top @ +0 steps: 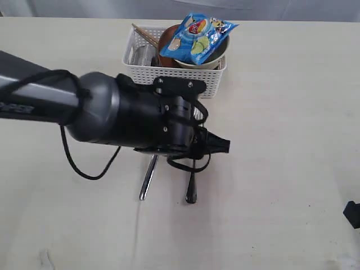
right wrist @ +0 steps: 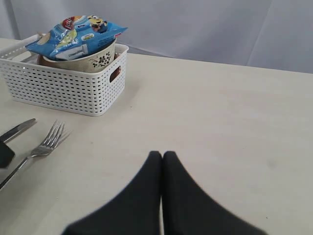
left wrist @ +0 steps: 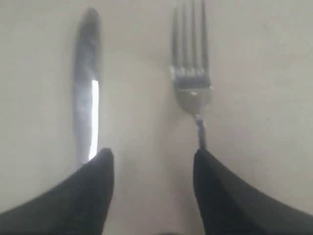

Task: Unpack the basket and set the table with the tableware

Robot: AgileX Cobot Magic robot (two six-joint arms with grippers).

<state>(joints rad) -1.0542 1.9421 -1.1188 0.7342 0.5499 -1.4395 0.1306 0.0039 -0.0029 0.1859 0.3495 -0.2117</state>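
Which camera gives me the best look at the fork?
Left wrist view: the fork lies close, tines and neck visible. Right wrist shows it small at the edge; exterior shows only its handle end and part of its tines, the rest under the arm.

Knife (top: 148,179) left of fork (top: 192,188); basket (top: 143,73) behind

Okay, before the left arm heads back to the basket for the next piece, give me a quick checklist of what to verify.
1. left gripper open, nothing between its jaws: ok.
2. knife and fork lying flat on the table, side by side and apart: ok.
3. Fork handle free of the left gripper: ok.
4. Open way into the basket: not ok, the chip bag lies across the bowl.
5. right gripper shut and away from the basket: ok.
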